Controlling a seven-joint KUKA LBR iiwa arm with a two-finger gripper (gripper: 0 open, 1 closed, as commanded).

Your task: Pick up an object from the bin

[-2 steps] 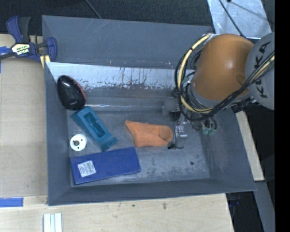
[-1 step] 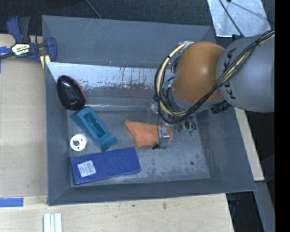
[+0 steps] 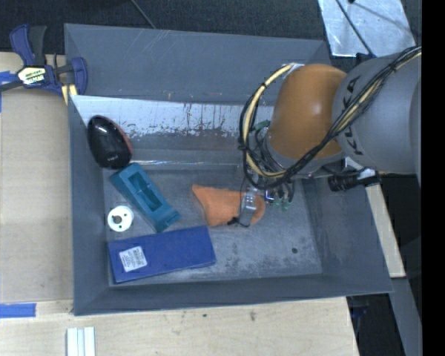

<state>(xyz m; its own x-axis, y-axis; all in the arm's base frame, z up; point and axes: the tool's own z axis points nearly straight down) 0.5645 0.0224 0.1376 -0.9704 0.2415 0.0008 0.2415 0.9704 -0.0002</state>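
My gripper (image 3: 247, 212) is low in the middle of the bin, its metal fingertip resting at the right end of an orange wedge-shaped piece (image 3: 219, 203). The orange piece lies flat on the bin floor, pointing left. Whether it is between the fingers is hidden by the arm's cover above. To the left lies a teal rectangular block (image 3: 144, 196), tilted diagonally. A flat dark blue box with a white label (image 3: 162, 254) sits near the front wall.
A black computer mouse (image 3: 108, 142) lies in the back left corner. A small white round cap (image 3: 119, 219) sits beside the teal block at the left. The arm with its orange cover and cables hangs over the bin's right half.
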